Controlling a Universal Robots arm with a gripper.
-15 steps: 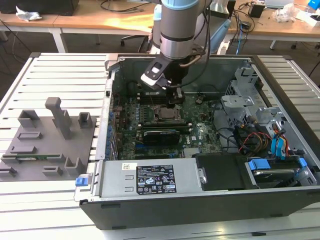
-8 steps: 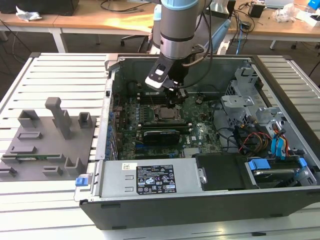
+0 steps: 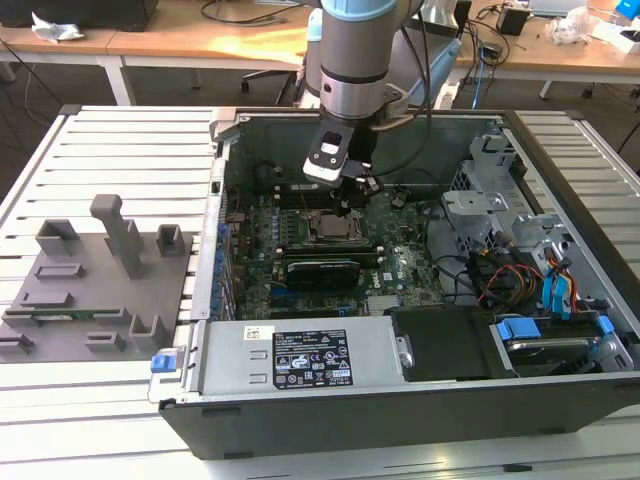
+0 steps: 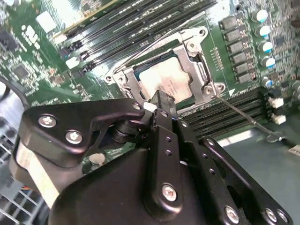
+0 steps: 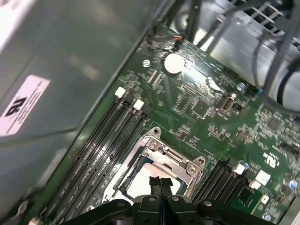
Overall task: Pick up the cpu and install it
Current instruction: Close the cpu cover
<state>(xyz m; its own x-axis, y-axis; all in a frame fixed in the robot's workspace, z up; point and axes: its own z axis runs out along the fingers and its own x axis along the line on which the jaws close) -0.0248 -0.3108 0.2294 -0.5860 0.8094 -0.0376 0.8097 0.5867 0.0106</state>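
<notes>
The cpu (image 4: 165, 80), a silvery-white square chip, lies flat inside the metal-framed socket (image 4: 199, 70) on the green motherboard (image 3: 400, 255). In the exterior view the cpu (image 3: 330, 228) sits in the middle of the open computer case. My gripper (image 3: 350, 200) hangs just above the socket. Its black fingertips (image 5: 161, 183) are pressed together with nothing between them, over one edge of the cpu (image 5: 140, 182). In the second wrist view the gripper (image 4: 161, 101) tip hides the chip's near edge. A thin wire lever (image 4: 243, 117) stands out from the socket.
Memory slots (image 5: 110, 140) run beside the socket. A black card (image 3: 320, 270) and the power supply (image 3: 300, 355) lie nearer the case front. Drive bays with blue clips (image 3: 545, 300) and cables fill the exterior view's right. A grey fixture plate (image 3: 90, 275) stands outside the case at the left.
</notes>
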